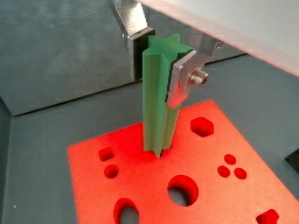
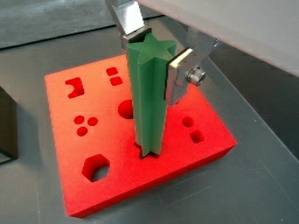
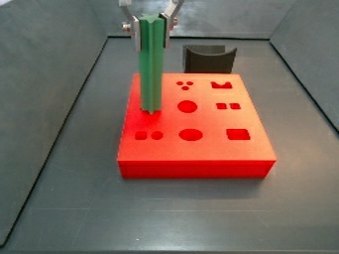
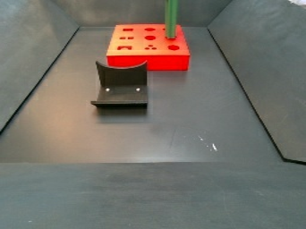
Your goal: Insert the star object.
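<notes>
Side view: end effector (image 3: 150, 20) cropped | star object (image 3: 150, 64) gripped

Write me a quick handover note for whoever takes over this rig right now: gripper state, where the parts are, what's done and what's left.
Gripper: shut on the top of the green star rod, above the red block.
Rod: upright, its lower tip at the block's top face by a cutout; whether it has entered cannot be told.
Dark grey curved piece: on the floor, apart from the block, untouched.
Done: rod picked up and brought to the block.
Left: seat it fully in the star hole, then release.
</notes>
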You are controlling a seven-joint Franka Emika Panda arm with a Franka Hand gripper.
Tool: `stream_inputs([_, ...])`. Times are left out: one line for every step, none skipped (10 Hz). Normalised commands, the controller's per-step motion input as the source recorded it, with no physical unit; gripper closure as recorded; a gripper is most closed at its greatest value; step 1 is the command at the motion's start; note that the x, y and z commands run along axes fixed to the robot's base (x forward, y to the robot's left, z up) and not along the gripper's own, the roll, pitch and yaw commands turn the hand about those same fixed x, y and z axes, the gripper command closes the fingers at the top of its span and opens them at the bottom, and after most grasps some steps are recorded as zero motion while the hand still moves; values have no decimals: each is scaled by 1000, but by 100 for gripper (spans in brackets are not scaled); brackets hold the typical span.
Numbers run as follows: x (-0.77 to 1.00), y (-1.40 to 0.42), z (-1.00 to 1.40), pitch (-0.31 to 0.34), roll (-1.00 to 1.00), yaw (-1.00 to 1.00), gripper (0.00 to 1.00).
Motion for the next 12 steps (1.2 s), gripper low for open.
stream_inputs([-60,103,-100,0,40,-117,100])
stream_inputs([-46,74,-51,0,19,-74,100])
stream_inputs([0,0,-26,0,0,0,100])
stream_inputs([0,0,-80,-6,0,0,100])
stream_inputs([40,37,-123,0,0,137,100])
stream_inputs([86,0,-94,0,0,266,100])
stream_inputs([86,0,-66,0,0,263,100])
stream_inputs([86,0,-43,0,0,249,100])
stream_inputs([126,0,0,0,0,240,100])
stream_inputs([31,0,0,0,0,126,100])
stream_inputs([-29,0,0,0,0,0,100])
stream_inputs([-77,0,0,0,0,0,100])
